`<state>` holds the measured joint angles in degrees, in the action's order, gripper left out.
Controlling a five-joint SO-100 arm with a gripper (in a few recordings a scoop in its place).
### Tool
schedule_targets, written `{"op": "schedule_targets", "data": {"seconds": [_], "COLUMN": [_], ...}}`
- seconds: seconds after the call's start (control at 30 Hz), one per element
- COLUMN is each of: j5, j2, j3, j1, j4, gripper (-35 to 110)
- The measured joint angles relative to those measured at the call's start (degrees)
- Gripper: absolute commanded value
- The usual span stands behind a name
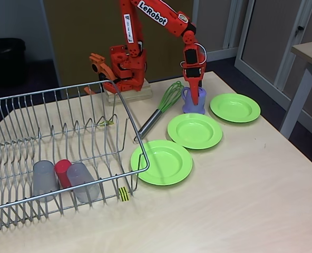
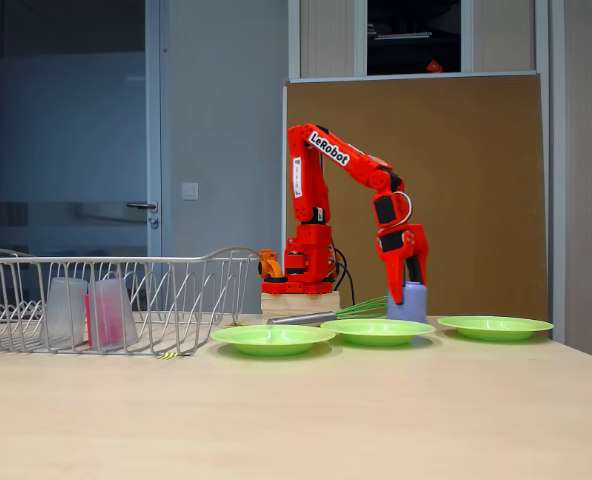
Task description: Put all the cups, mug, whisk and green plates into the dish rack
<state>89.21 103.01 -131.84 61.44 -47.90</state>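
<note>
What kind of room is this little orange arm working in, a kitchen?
More likely an office or lab than a kitchen: a plain wooden table holds the dish rack, a brown pinboard-like panel stands behind, and there are glass-panelled doors, with no sink visible.

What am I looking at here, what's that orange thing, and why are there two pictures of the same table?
The orange thing is a small robot arm bolted at the back of a table. One picture looks down from above and in front; the other sits low at table height, side on. At the arm's tip is a two-finger gripper, lowered onto a purple mug; whether it grips the mug is unclear. Beside the mug lies a green whisk. Three green plates sit in a row. On the left, a wire dish rack already holds two grey cups and a red cup.
</note>
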Motion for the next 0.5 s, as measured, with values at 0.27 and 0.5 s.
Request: {"op": "schedule_targets", "data": {"seconds": [0.27,0.5], "j5": [-20.0,-33.1], "j2": [5.2,9.8], "j3": [18.7,26.3], "j1": [-10.0,-18.6], "j4": [-26.3,-38.4], "gripper": [9,8]}}
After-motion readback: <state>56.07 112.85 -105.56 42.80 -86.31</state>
